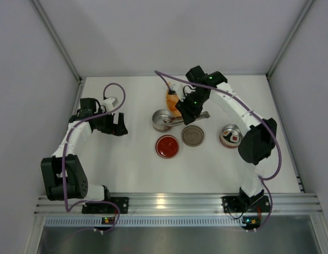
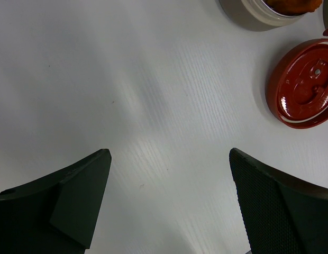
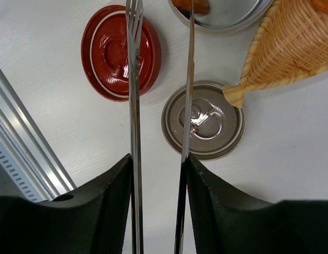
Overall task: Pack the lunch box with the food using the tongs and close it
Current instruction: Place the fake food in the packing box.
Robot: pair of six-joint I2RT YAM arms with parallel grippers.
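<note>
Tongs (image 1: 202, 115) are sitting clamped in my right gripper (image 1: 186, 111) in the top view. Their long axis is running across the table (image 1: 132, 169), joined end to the right and tips pointing left into the lunch box (image 1: 155, 120). My left gripper (image 1: 117, 128) is hanging well apart from all this.

Left wrist view: my fingers (image 2: 74, 196) are standing wide apart and holding nothing; a red lid (image 2: 304, 84) is lying ahead on the right.

Right wrist view: I am pressing on the outsides of the two thin arms, which are running straight ahead with their tips apart over the lunch box's rim, near an orange-brown piece of food (image 3: 191, 5); a wicker dish (image 3: 296, 42) is lying just beside the box, its tail over a grey lid (image 3: 203, 124).

Risks, in my judgement: the smooth arms could be slipping or swivelling between my pads; a weak squeeze could be dropping a piece short of the box; a low tip could be catching the rim and shoving the box.
</note>
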